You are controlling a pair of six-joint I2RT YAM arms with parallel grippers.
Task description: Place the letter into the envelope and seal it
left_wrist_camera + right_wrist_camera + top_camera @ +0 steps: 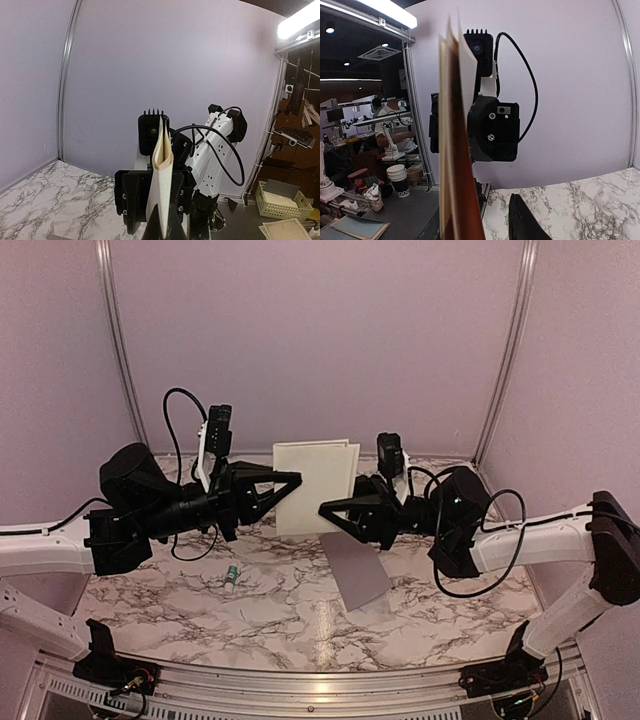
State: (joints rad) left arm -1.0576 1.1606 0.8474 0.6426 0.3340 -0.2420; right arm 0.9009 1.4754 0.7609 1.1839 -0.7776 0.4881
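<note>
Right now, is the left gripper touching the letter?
Touching. The left wrist view shows the letter standing edge-on, pinched between the closed fingers of the left gripper.

There are two arms, the left arm (140, 502) and the right arm (530, 540). Each ends in one gripper, making two: the left gripper (295, 480) and the right gripper (325, 508). Each wrist carries one camera, again two: the left wrist camera (219, 425) and the right wrist camera (389, 453). One letter (312, 485) shows in the middle. One envelope (357, 568) lies nearer, slightly right of centre. One small green-and-white tube (231, 576) lies left. There is one marble table (180, 615). Two metal rails stand far back: the left rail (118, 350) and the right rail (508, 350).
</note>
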